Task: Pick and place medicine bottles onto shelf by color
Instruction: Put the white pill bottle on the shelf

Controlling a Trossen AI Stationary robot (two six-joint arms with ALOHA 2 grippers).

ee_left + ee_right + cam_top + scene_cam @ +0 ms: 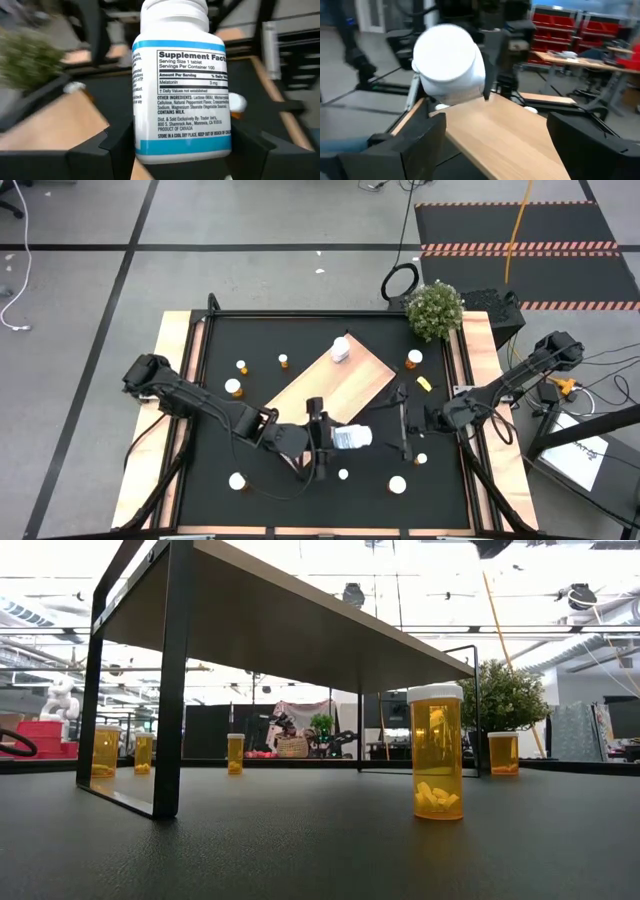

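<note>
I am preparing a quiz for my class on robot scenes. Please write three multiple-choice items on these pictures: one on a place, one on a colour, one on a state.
1. Where does the plant stand?
A. At the table's far right corner
B. At its near left corner
C. On the shelf

2. What colour is the bottle in the left gripper?
A. Orange
B. White, with blue bands on its label
C. Green

3. How is the right gripper?
A. Shut on an orange bottle
B. Shut on the plant
C. Open, holding nothing

Answers: 1 A, as the high view shows it there; 2 B, as the left wrist view shows it between the fingers; 3 C, as its fingers stand wide apart with nothing between them.
</note>
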